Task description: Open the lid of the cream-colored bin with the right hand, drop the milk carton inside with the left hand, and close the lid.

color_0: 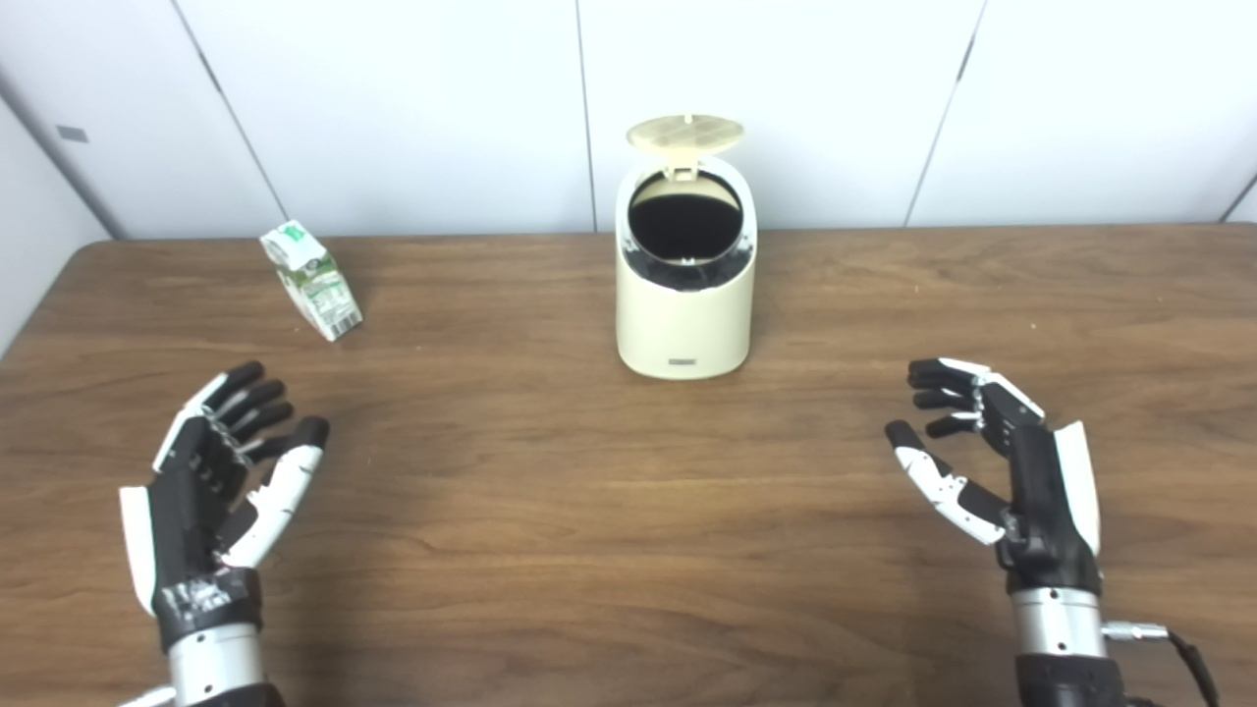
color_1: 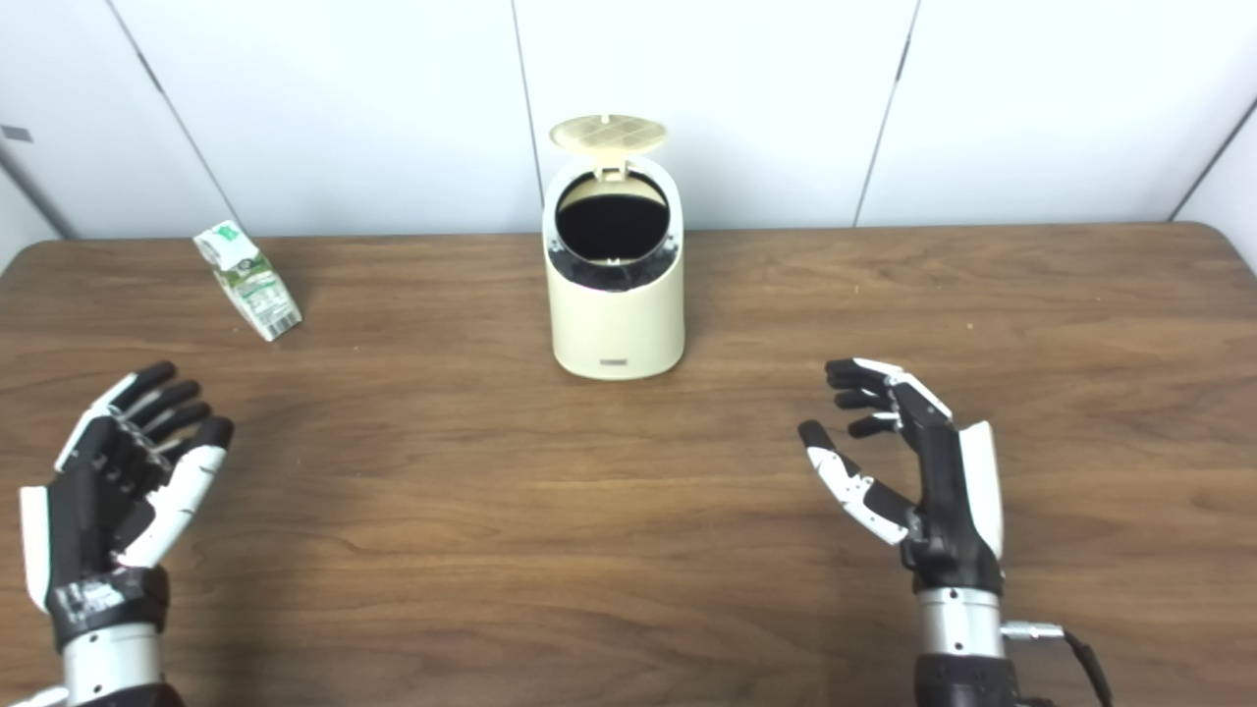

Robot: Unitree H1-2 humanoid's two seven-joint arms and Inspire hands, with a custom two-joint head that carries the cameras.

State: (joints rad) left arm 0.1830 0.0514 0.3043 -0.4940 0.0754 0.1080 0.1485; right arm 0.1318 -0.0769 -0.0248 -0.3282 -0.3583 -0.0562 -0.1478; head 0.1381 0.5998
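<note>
The cream-colored bin (color_0: 684, 314) stands upright at the middle back of the wooden table (color_0: 628, 550). Its round lid (color_0: 685, 134) is flipped up and the dark opening (color_0: 684, 225) shows. The green and white milk carton (color_0: 312, 280) stands upright on the table at the back left, apart from the bin. My left hand (color_0: 221, 471) is open and empty near the front left, well short of the carton. My right hand (color_0: 992, 462) is open and empty at the front right, well to the right of the bin.
White wall panels (color_0: 393, 98) rise behind the table's back edge. The table's rounded left corner (color_0: 88, 250) is close to the carton. Bare wood lies between both hands and in front of the bin.
</note>
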